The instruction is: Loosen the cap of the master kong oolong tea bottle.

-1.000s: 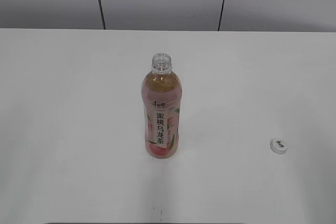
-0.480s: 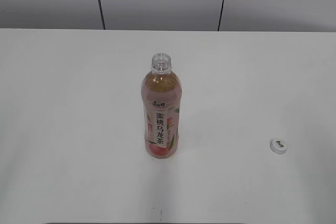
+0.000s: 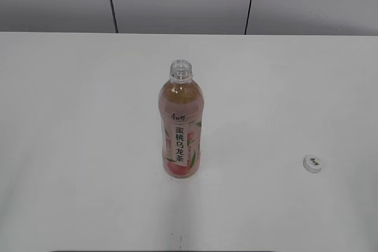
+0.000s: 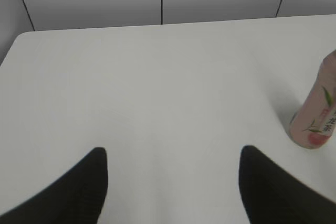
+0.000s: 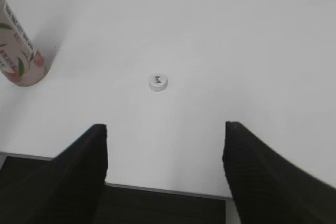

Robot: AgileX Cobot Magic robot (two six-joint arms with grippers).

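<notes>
We see our left tool (image 4: 170, 182) at the bottom of the left wrist view, its two dark fingers spread wide with nothing between them, hanging over bare white bench (image 3: 77, 116). To its right in that view stands the lower part of the master kong oolong tea bottle (image 4: 316, 119), well apart from the fingers.

In the exterior view the bottle (image 3: 181, 125) stands upright near the middle of the bench, amber tea inside, pink peach label with dark vertical characters facing us. Its threaded neck is bare and open at the top.

Further right, well apart from the bottle, the cap (image 3: 313, 163) lies flat on the bench, white, with a small dark mark on its upper face.

Our right tool (image 5: 165, 153) is likewise spread open and holds nothing. In the right wrist view the cap (image 5: 158, 82) lies ahead of the fingers, roughly centred between them but not touched, and the bottle's base (image 5: 20, 61) sits at the far left.
</notes>
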